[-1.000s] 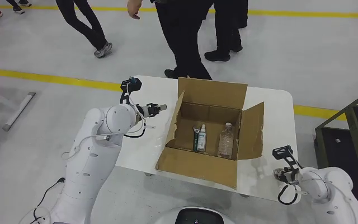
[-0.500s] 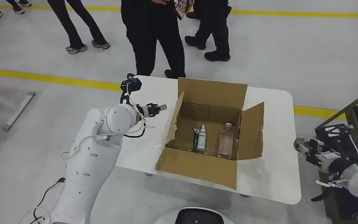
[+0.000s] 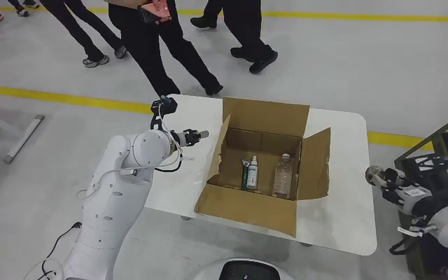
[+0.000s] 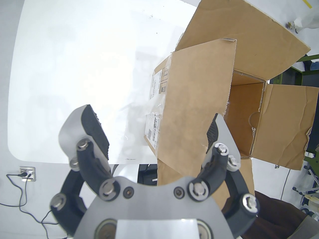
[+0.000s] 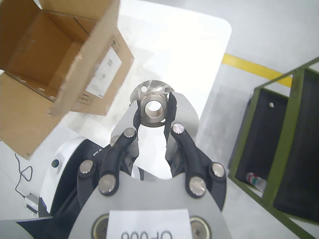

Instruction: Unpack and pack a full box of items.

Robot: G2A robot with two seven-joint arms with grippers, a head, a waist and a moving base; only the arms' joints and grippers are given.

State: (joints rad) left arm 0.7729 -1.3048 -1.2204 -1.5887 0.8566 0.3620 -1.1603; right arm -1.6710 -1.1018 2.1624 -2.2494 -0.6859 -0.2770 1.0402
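Box [image 3: 266, 115] open on worktop [image 3: 343, 210]; left end effector [image 4: 152, 120] released beside flap [image 4: 197, 93]; right end effector [image 5: 154, 108] grasping flange [image 5: 150, 88] near worktop edge.

**Left wrist: open hand facing an unfolded box**

- Left hand [image 4: 153, 125]: both fingers spread wide; black ribbed pads [image 4: 96, 125] face each other across the gap. Silver brackets and dark links carry them.
- Cardboard box [image 4: 197, 115] stands on the white tabletop [image 4: 82, 63], just beyond the fingers. All visible flaps are folded out. One broad flap rises nearest the hand; another, creased, has a half-round notch [image 4: 253, 120] in its edge.
- Bare brown inner walls show through the opening; the bottom is hidden.
- White printed labels [image 4: 155, 110] sit on the outer wall under clear tape.
- Tabletop corner is rounded. On the floor past it: a wall-type socket [image 4: 27, 173] with thin black cables.
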